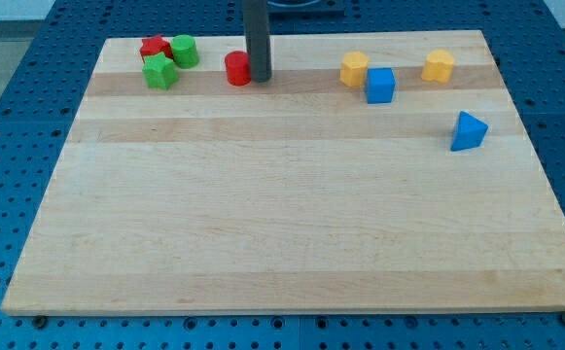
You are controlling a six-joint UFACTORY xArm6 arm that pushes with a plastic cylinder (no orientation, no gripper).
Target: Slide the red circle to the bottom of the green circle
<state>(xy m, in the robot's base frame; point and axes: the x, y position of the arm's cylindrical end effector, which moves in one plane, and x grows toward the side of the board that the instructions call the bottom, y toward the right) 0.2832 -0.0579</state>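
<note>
The red circle (237, 68) lies near the view's top, left of centre, on the wooden board (292, 214). My tip (258, 76) stands right against its right side. The green circle (185, 51) lies further to the view's left and slightly higher, at the board's top edge. A red star-like block (154, 48) touches the green circle's left side. A green star-like block (159, 71) sits just below those two, left of the red circle.
A yellow hexagon-like block (354, 68), a blue cube (380, 85) and another yellow block (439, 65) lie at the top right. A blue triangle (468, 131) lies below them near the board's right edge.
</note>
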